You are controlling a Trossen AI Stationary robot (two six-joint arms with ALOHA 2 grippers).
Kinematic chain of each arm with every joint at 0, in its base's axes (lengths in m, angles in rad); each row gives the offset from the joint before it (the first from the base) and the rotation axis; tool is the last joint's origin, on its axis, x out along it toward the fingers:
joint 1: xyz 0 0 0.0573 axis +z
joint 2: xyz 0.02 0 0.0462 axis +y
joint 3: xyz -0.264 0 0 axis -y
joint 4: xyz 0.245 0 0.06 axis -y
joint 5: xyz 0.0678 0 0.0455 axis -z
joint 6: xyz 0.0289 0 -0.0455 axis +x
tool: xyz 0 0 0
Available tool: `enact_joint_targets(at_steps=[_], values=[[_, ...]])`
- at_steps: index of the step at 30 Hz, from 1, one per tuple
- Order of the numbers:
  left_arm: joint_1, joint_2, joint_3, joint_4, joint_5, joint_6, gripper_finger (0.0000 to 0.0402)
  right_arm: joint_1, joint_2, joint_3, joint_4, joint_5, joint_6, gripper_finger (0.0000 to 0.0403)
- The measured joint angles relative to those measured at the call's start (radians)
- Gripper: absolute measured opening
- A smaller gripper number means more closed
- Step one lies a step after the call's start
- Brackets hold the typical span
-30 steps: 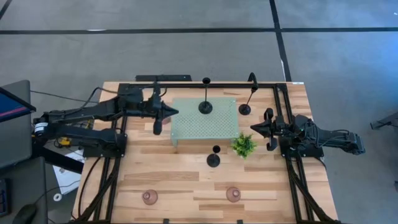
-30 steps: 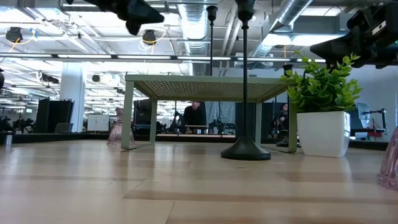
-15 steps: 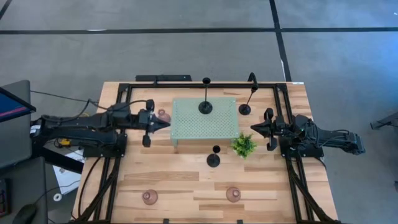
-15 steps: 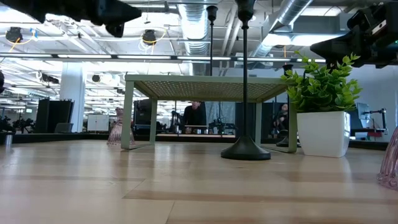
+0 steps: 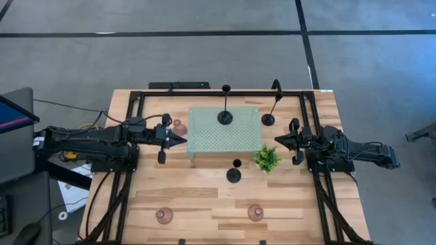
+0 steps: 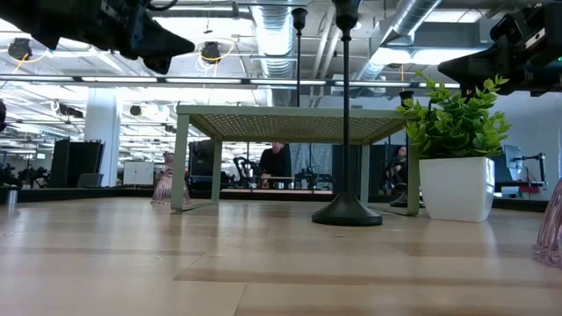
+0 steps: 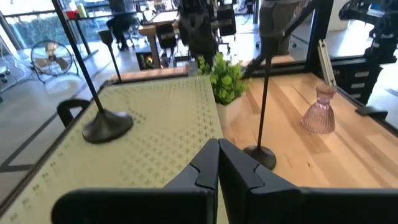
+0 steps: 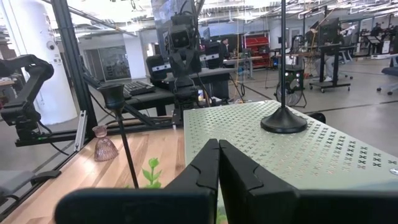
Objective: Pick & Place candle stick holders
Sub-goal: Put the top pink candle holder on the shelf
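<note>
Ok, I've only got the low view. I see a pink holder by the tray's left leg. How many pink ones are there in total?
Observer: Three. That pink holder beside the tray, plus two pink holders near the table edge by your camera.
Operator: How many black ones are on the tray?
Observer: Only one black holder.
Operator: Grippers?
Observer: Left gripper shut, empty, just off the tray's left edge; right gripper shut, near the plant.

- Counter: pale wooden planks, smooth.
- Tray: pale green, perforated, matt.
- Black candle stick holders: matt, metal-looking.
- Pink candle stick holders: ribbed, glassy.
</note>
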Motion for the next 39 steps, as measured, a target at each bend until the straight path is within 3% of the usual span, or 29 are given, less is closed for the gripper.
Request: enact_joint_targets(at_steps=[39], values=[[0.000, 0.020, -0.007, 0.008, 0.000, 0.000, 0.0012, 0.000, 0.000, -0.001, -0.037, -0.002, 0.000, 0.0000]])
